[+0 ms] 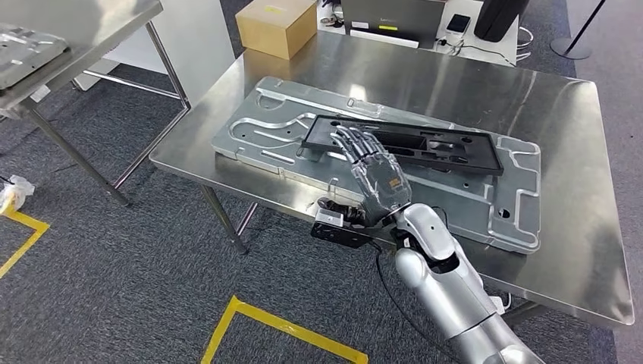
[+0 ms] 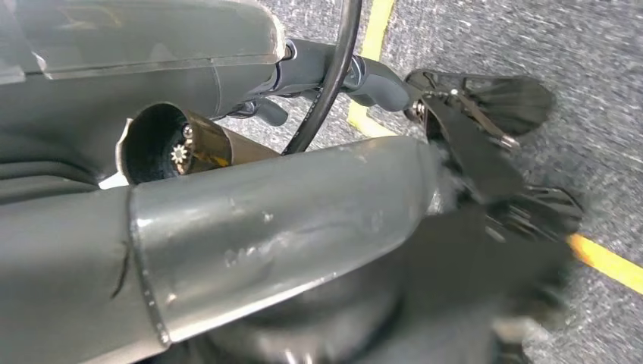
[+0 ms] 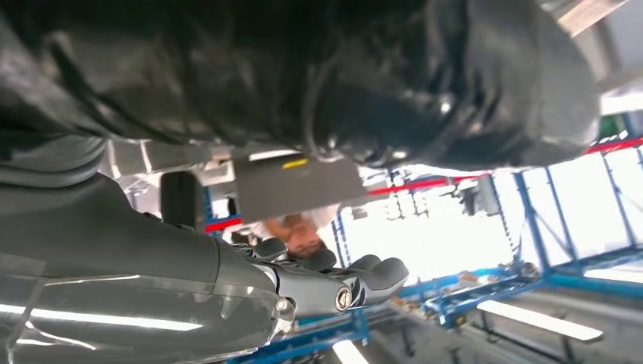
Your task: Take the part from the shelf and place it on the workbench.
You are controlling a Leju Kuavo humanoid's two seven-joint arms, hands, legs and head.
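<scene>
Bare workbench [image 1: 531, 98] beyond part [image 1: 425, 144]; box [image 1: 277, 26] behind.
</scene>
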